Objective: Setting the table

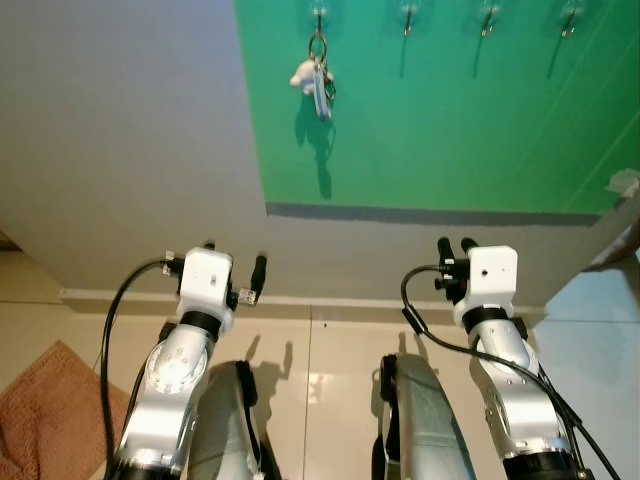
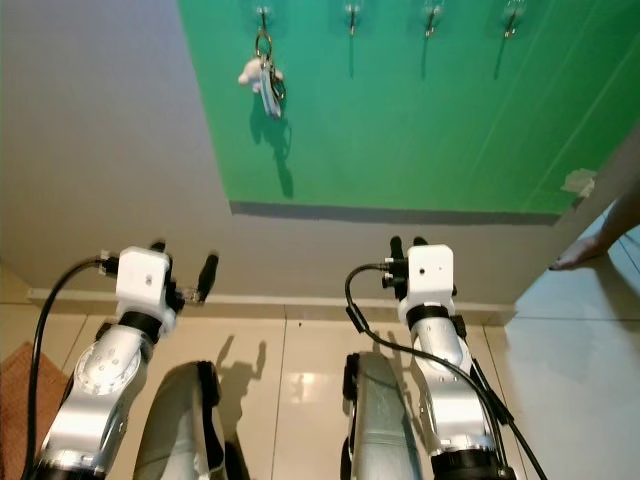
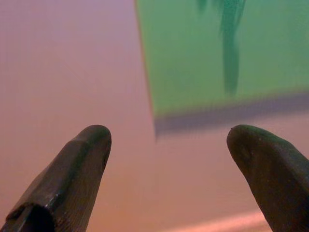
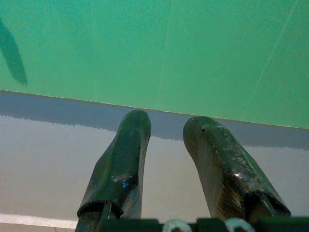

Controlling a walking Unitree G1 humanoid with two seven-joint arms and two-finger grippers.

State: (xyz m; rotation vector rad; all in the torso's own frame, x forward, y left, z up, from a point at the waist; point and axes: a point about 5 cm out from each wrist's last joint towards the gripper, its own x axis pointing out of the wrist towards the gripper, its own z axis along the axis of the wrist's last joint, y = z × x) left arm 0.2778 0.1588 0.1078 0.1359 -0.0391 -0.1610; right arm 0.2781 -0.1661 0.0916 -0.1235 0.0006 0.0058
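Two grippers point at a wall, and nothing for a table setting lies in front of them, so the task's thing cannot be placed. The left gripper (image 1: 233,262) is raised before the grey part of the wall (image 1: 120,130), its two black fingers (image 3: 72,169) spread wide apart with nothing between them. The right gripper (image 1: 456,247) is held at about the same height further right, its fingers (image 4: 120,164) close together with a narrow gap between the tips, also holding nothing. Ahead of it is a green panel (image 1: 450,110) with a dark grey band along its lower edge. Near the top of the panel runs a row of four hooks (image 1: 408,12), and from the leftmost one hangs a bunch of keys (image 1: 318,75) with a small white charm, casting a shadow down the green. Below the wall a pale skirting meets a glossy beige tiled floor (image 1: 330,370). A reddish-brown mat (image 1: 45,415) lies on the floor at the robot's left. At the right edge of the right eye view, a person's bare foot (image 2: 590,245) rests on the pale floor.
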